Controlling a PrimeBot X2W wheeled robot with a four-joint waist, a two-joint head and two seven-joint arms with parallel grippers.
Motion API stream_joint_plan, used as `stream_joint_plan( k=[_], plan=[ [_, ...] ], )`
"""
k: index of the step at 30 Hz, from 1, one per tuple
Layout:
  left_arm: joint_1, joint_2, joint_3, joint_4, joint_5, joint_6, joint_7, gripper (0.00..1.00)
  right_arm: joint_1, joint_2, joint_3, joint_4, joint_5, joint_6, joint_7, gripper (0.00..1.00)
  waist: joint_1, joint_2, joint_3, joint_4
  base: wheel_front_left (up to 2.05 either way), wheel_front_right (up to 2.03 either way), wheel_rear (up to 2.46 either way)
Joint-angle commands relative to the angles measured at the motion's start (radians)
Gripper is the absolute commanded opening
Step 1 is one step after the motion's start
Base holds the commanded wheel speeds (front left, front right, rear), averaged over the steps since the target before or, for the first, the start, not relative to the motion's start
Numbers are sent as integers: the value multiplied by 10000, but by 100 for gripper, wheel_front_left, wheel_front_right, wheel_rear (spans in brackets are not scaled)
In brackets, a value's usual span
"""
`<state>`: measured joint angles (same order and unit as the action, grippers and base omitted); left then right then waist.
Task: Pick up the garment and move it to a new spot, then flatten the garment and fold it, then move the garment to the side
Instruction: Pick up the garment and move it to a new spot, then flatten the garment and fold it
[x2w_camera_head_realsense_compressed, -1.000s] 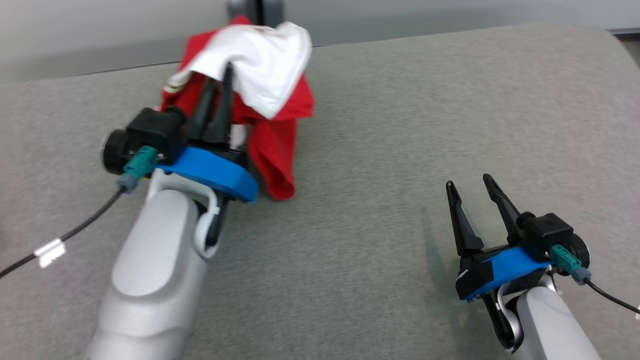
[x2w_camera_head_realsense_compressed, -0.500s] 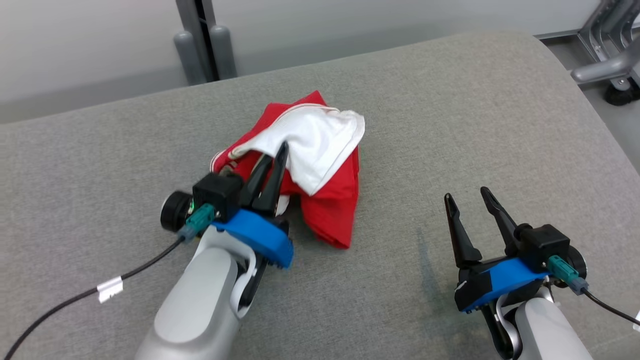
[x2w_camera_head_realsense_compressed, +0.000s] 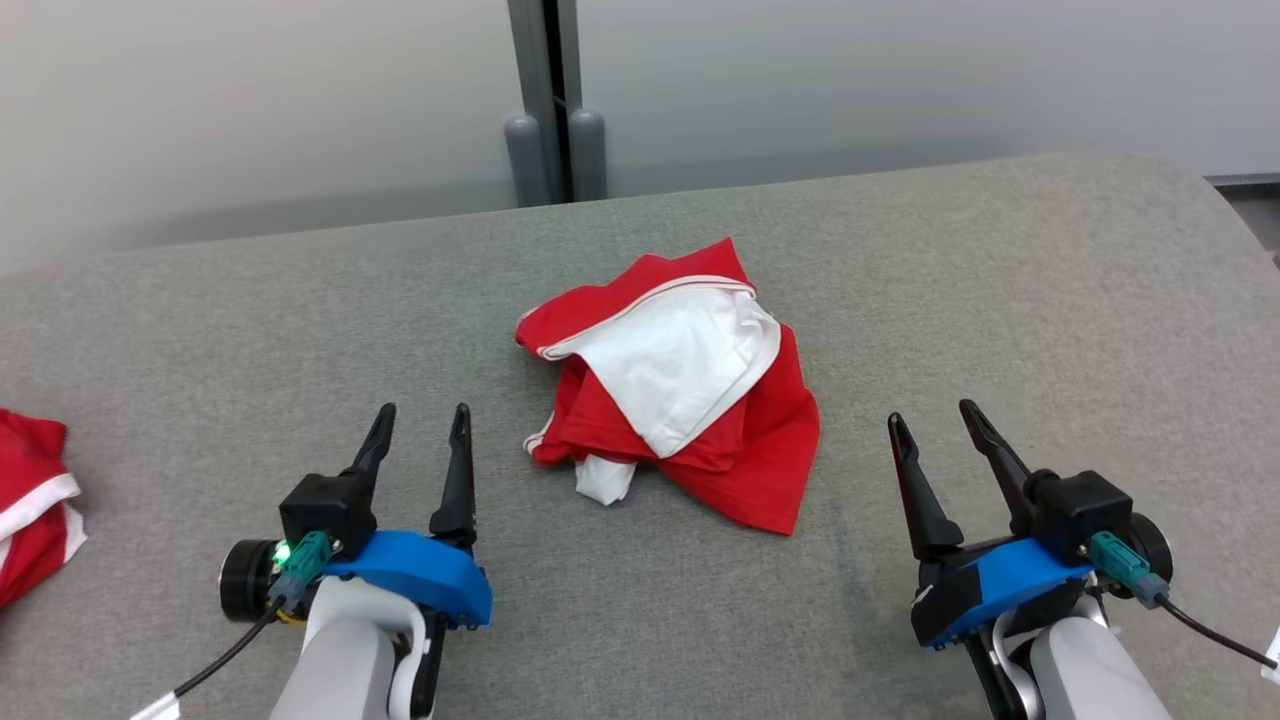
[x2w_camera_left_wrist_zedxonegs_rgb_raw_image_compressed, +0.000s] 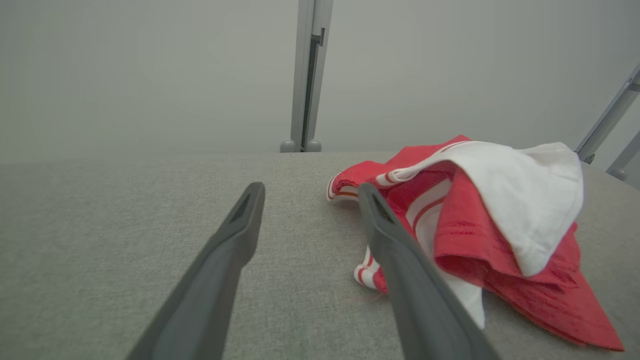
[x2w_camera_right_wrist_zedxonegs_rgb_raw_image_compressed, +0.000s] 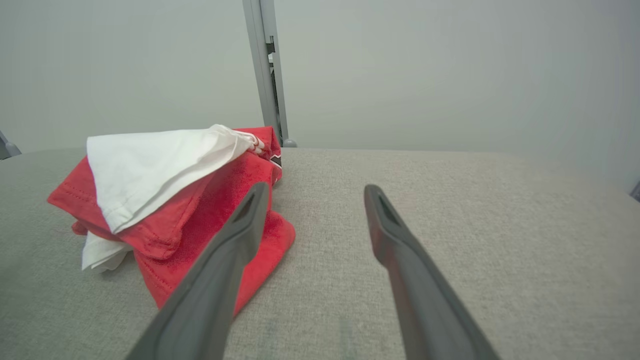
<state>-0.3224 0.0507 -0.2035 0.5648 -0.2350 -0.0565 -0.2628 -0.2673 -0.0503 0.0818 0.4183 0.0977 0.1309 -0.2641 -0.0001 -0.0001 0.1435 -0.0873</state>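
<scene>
A wide grey fabric-covered table (x2w_camera_head_realsense_compressed: 1000, 300) takes up most of the head view, its far edge curving away toward 2 o'clock, with a pale grey wall (x2w_camera_head_realsense_compressed: 250, 100) behind it. At 12 o'clock a grey post (x2w_camera_head_realsense_compressed: 545, 100) stands against that wall, just past the table's far edge. The garment (x2w_camera_head_realsense_compressed: 680, 390), red with white trim and a large white panel turned up on top, lies crumpled in a loose heap near the middle of the table, free of both arms; a red corner spreads flat toward 5 o'clock and a small white tuck pokes out toward 7 o'clock. The left pincer (x2w_camera_head_realsense_compressed: 423, 412) sits at about 8 o'clock from the heap, fingers spread apart and empty, tips pointing toward 12 o'clock, near the cloth but not touching it. In the left wrist view the heap lies just past the right-hand finger (x2w_camera_left_wrist_zedxonegs_rgb_raw_image_compressed: 400, 260). The right pincer (x2w_camera_head_realsense_compressed: 930, 413) sits at about 4 o'clock from the heap, also spread wide and holding nothing, a strip of bare table between it and the red corner. At the 9 o'clock edge of the head view lies a second red and white cloth (x2w_camera_head_realsense_compressed: 30, 500), well apart from the heap.
</scene>
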Motion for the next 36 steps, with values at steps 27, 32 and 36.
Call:
stream_joint_plan(
  k=[27, 32, 36],
  plan=[
    [2714, -3, 1728, -1378, 259, 252, -30, 100, 767, -9, -403, 252, 160, -3, -6, 100, 1, 1, -959, 1424, 0, 0, 0],
    [2401, 4, 1486, -1320, 227, 175, -30, 100, 100, -11, -425, 292, 24, -3, -6, 100, 1, 1, -396, 1797, 0, 0, 0],
    [2169, 3, 1321, -1224, 161, 112, -31, 100, -539, -9, -647, 497, 40, -3, -6, 100, 1, 1, 52, 2208, 0, 0, 0]
  ],
)
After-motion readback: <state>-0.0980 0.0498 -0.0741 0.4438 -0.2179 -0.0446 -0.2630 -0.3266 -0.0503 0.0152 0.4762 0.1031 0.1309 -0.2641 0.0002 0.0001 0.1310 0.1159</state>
